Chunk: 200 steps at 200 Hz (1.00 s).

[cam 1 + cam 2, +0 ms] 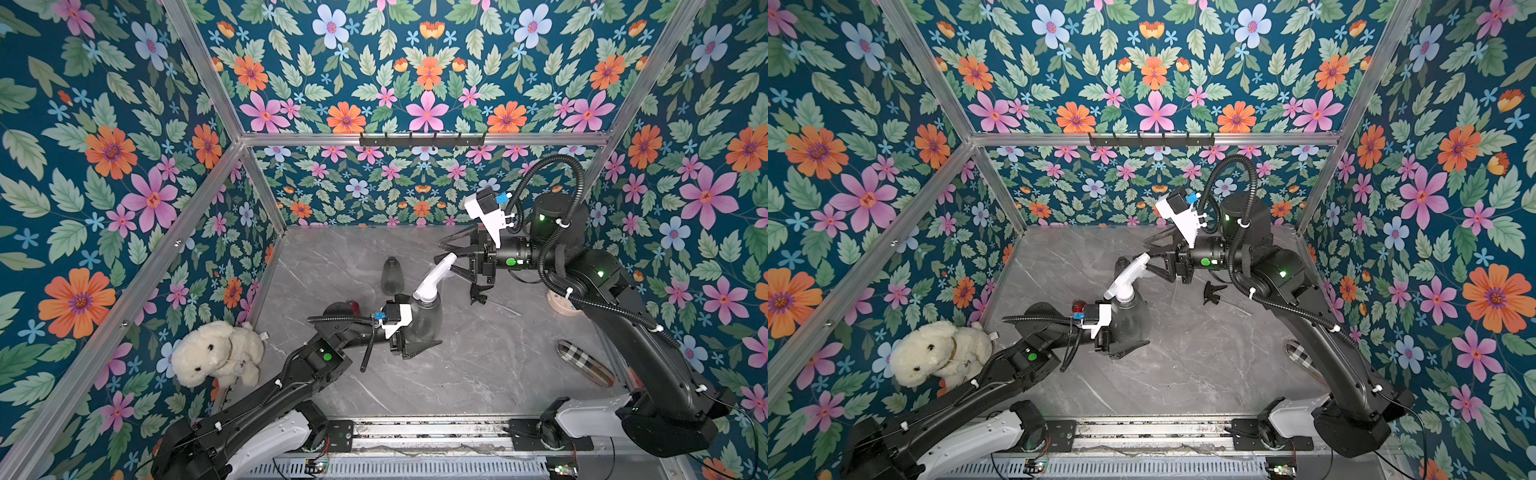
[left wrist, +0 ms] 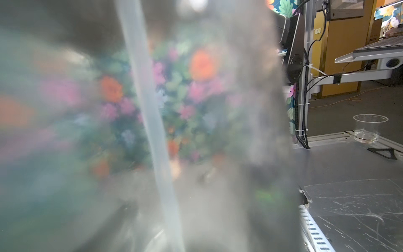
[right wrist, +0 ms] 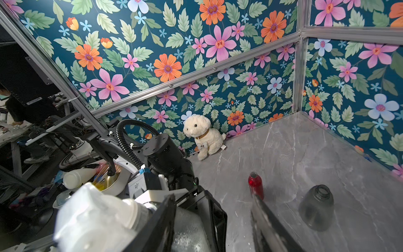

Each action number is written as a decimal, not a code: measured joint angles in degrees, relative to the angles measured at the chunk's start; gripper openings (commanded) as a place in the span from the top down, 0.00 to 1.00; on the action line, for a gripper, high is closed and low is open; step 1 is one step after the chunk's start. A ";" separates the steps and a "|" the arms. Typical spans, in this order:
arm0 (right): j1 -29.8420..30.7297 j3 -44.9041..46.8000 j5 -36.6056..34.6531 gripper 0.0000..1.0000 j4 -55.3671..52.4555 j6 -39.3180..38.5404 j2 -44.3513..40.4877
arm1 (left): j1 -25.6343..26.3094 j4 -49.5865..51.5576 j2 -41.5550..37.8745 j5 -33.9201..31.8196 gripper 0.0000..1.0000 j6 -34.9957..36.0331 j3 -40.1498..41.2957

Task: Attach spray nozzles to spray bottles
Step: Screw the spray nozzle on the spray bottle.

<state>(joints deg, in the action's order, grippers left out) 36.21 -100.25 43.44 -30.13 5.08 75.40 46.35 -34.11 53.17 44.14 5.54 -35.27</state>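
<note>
While the left gripper (image 1: 419, 332) clasps the grey bottle (image 1: 428, 313) standing on the table (image 1: 478, 374), the white nozzle (image 1: 432, 278) sits on its neck; the right gripper (image 1: 451, 257) flanks the nozzle's head, grip unclear.

Table (image 1: 457, 374) bears grey bottle (image 1: 392, 276), black nozzle (image 1: 478, 293), plush dog (image 1: 216, 353).

No legible text anywhere.

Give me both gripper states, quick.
Left gripper: shut on the grey bottle.
Right gripper: open, jaws apart by the white nozzle.
</note>
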 measured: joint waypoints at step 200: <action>11.23 4.90 -10.99 0.43 2.08 -4.15 -2.25 | -0.55 -0.70 1.60 -3.76 1.00 -2.56 -0.52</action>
<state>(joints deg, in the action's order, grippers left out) 47.44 -95.35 32.45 -28.05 0.93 73.14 45.80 -34.81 54.76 40.38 2.98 -35.79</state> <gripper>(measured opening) 0.565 0.804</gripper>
